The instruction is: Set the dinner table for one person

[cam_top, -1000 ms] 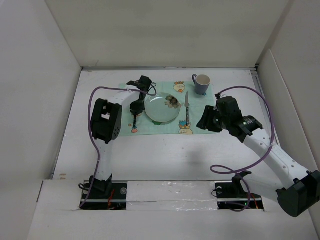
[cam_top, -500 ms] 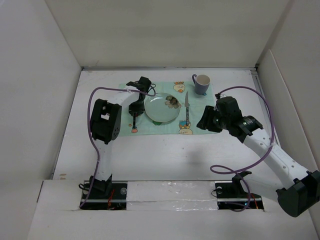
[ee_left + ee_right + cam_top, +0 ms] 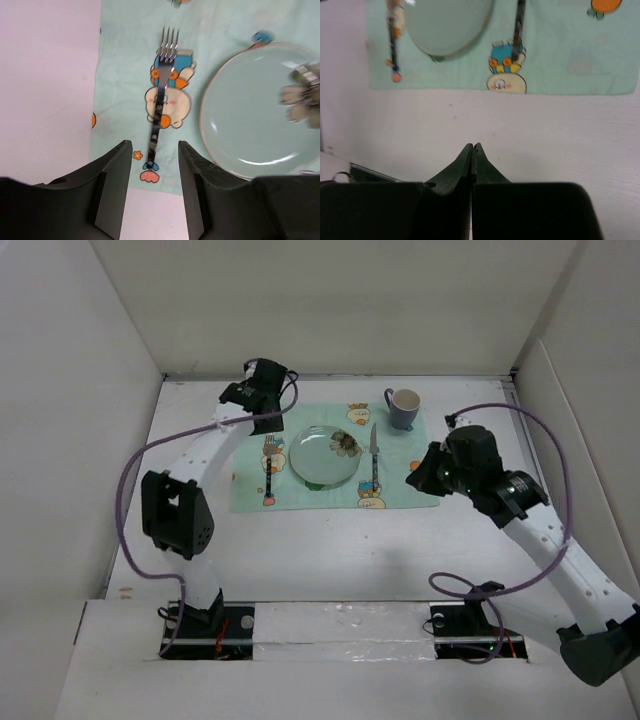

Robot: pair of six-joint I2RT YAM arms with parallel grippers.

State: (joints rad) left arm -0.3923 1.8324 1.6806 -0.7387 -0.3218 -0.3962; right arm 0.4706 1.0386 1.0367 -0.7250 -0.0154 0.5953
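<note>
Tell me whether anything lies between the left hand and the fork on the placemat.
Nothing visible does. The left hand hangs open over the tines of the fork, with only air between them. The fork lies flat on the placemat, apart from the plate beside it.

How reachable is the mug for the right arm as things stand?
Probably yes: the mug stands just beyond the right gripper, with only bare placemat between them. Its jaws are shut and would need opening first.
</note>
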